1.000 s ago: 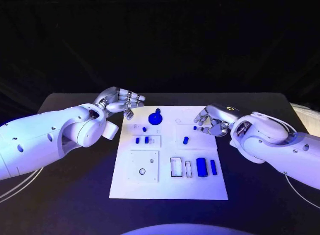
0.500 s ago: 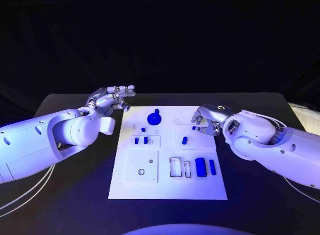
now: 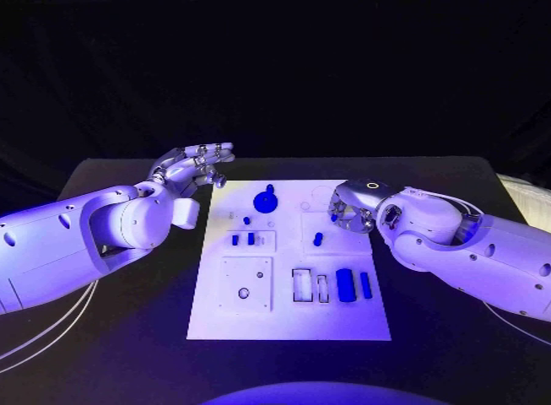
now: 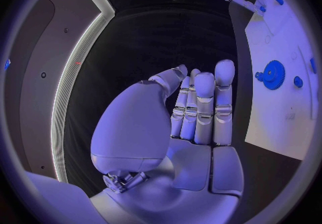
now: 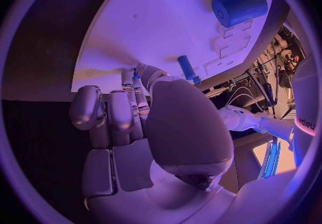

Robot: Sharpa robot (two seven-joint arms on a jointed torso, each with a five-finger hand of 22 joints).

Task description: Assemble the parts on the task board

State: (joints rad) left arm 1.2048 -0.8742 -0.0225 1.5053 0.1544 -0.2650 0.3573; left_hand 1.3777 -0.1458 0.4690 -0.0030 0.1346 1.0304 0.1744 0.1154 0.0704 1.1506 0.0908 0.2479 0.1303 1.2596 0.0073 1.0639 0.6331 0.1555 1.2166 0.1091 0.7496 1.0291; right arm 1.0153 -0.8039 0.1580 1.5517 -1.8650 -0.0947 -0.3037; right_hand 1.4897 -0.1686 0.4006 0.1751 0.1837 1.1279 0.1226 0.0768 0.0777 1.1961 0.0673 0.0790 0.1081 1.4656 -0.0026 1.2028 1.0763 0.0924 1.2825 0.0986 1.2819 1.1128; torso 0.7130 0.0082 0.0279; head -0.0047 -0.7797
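The white task board point(image 3: 288, 316) lies mid-table. On it are a blue gear point(image 3: 266, 202), two short pegs point(image 3: 244, 240), a peg point(image 3: 319, 240), a thick cylinder point(image 3: 346, 287) and a bar point(image 3: 366, 287). My left hand point(image 3: 197, 163) hovers off the board's far left corner with straight fingers and holds nothing; its palm point(image 4: 195, 122) faces the gear point(image 4: 273, 74). My right hand point(image 3: 352, 211) curls over the board's right upper part. Its thumb and fingertips point(image 5: 127, 82) are around a small blue part point(image 5: 136, 74), not yet closed on it, beside an upright peg point(image 5: 188, 68).
The black table point(image 3: 117, 278) surrounds the board, with bare room on both sides. A raised white plate with a hole point(image 3: 246, 285) sits at the board's lower left. Empty slots point(image 3: 302, 287) lie next to the cylinder point(image 5: 239, 7).
My left hand has lifted back and to the left off the board's corner, and its fingers have straightened. The right hand has crept slightly further over the board.
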